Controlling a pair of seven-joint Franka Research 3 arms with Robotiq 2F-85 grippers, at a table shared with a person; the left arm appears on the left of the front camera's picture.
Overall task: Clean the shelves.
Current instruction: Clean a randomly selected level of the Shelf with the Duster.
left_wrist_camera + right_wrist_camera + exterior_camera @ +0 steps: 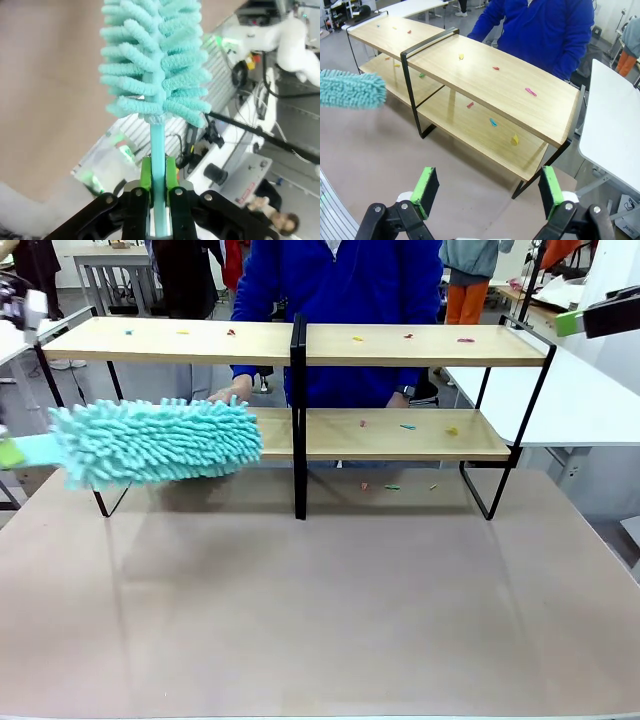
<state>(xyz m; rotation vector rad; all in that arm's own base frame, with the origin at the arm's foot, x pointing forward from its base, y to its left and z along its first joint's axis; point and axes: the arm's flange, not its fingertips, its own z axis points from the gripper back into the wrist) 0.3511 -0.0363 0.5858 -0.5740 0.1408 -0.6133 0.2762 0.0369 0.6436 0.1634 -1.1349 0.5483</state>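
The shelves (400,345) stand across the far half of the table, two light-wood boards in a black frame with a centre post (298,420). In the right wrist view the shelves (485,75) lie ahead. Small coloured scraps (408,426) dot both boards. My left gripper (159,192) is shut on the thin handle of a fluffy teal duster (155,55). The duster head (155,443) hangs in front of the lower board's left half, with the left gripper (8,453) at the picture's edge. My right gripper (489,192) is open and holds nothing, high at the right (572,322).
A person in a blue top (340,300) stands behind the shelves, one hand (232,393) by the lower board's left half. A few scraps (392,486) lie on the tabletop under the shelves. A white table (580,400) adjoins on the right.
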